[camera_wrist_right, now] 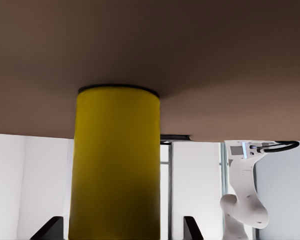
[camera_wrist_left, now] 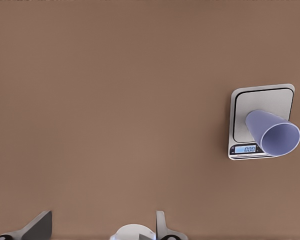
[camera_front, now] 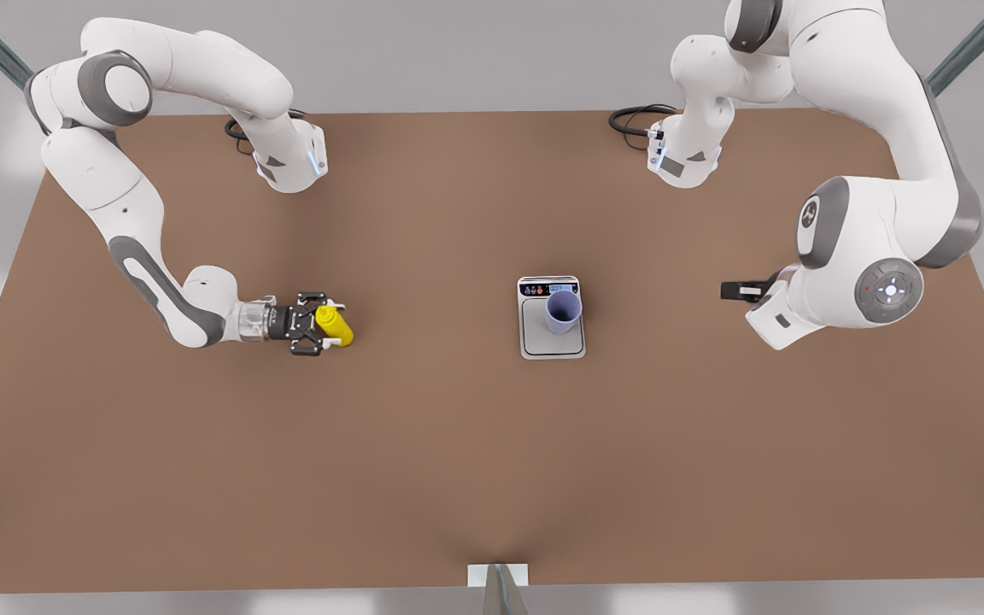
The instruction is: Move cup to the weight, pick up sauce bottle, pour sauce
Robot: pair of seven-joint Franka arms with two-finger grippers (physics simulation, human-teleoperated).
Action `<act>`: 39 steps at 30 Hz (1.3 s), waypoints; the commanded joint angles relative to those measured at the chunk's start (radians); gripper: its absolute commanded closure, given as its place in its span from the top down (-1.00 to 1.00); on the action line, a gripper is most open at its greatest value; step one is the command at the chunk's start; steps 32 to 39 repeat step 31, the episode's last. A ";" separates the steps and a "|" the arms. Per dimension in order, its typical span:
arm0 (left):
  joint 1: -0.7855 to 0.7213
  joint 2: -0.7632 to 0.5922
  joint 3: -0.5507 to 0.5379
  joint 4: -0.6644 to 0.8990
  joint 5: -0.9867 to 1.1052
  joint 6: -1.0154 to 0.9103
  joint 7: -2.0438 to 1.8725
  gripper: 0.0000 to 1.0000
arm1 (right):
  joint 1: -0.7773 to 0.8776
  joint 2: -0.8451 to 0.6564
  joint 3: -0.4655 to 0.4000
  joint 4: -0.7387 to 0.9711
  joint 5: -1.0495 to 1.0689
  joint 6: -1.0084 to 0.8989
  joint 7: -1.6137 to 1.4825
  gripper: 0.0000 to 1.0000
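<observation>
The lavender cup stands on the silver-grey weight at the table's middle. From the left wrist view, the cup and the weight lie far off. The yellow sauce bottle stands on the table at the front view's left. My right gripper reaches in level and is open, with a finger on each side of the bottle and small gaps showing. My left gripper waits open and holding nothing at the front view's right, away from the weight.
The brown table spreads wide around the weight. Both arm bases stand at the far edge with black cables. A small white bracket sits at the near edge.
</observation>
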 commanded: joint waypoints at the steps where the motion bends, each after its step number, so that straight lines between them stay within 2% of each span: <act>1: 0.000 0.000 0.000 0.000 0.000 0.000 0.000 1.00 | 0.000 0.000 0.000 0.000 0.000 0.000 0.000 1.00; 11: 0.000 -0.002 -0.001 0.005 0.000 -0.002 -0.008 1.00 | -0.012 -0.025 0.000 0.002 -0.017 -0.002 0.002 1.00; 17: 0.000 0.000 -0.003 0.005 -0.003 -0.002 -0.009 1.00 | -0.043 -0.048 -0.060 0.006 -0.147 -0.014 0.003 1.00; 20: -0.001 0.000 -0.005 0.008 -0.011 -0.002 -0.009 1.00 | -0.028 -0.115 -0.182 0.202 -0.360 -0.153 0.003 1.00; 21: -0.001 -0.017 -0.009 0.018 -0.018 0.000 0.000 1.00 | -0.011 -0.161 -0.187 0.314 -0.489 -0.198 -0.002 1.00; 22: 0.000 -0.017 -0.014 0.055 -0.018 0.000 0.000 1.00 | 0.061 -0.215 -0.216 0.445 -0.604 -0.262 -0.006 1.00; 24: 0.000 -0.032 -0.006 0.061 -0.018 0.000 -0.011 1.00 | 0.373 -0.426 -0.408 0.580 -0.774 -0.324 -0.052 1.00; 25: 0.000 -0.051 -0.005 0.074 -0.015 -0.012 -0.015 1.00 | 0.425 -0.509 -0.420 0.594 -0.934 -0.325 -0.227 1.00; 26: 0.000 -0.051 -0.003 0.072 -0.014 -0.017 -0.015 1.00 | 0.529 -0.583 -0.512 0.592 -0.982 -0.336 -0.347 1.00; 27: 0.000 -0.052 -0.003 0.074 -0.014 -0.020 -0.014 1.00 | 0.600 -0.636 -0.569 0.588 -1.026 -0.365 -0.363 1.00; 29: 0.000 -0.091 -0.003 0.051 -0.015 -0.003 -0.011 1.00 | 0.715 -0.722 -0.601 0.551 -1.123 -0.336 -0.357 1.00; 30: 0.000 -0.109 -0.003 0.034 -0.015 0.003 -0.011 1.00 | 0.730 -0.750 -0.591 0.497 -1.124 -0.287 -0.357 1.00; 31: 0.000 -0.114 -0.003 0.034 -0.015 0.003 -0.008 1.00 | 0.730 -0.747 -0.565 0.502 -1.124 -0.275 -0.353 1.00; 39: 0.000 -0.114 -0.003 0.034 -0.015 0.003 -0.008 1.00 | 0.730 -0.747 -0.565 0.502 -1.124 -0.275 -0.353 1.00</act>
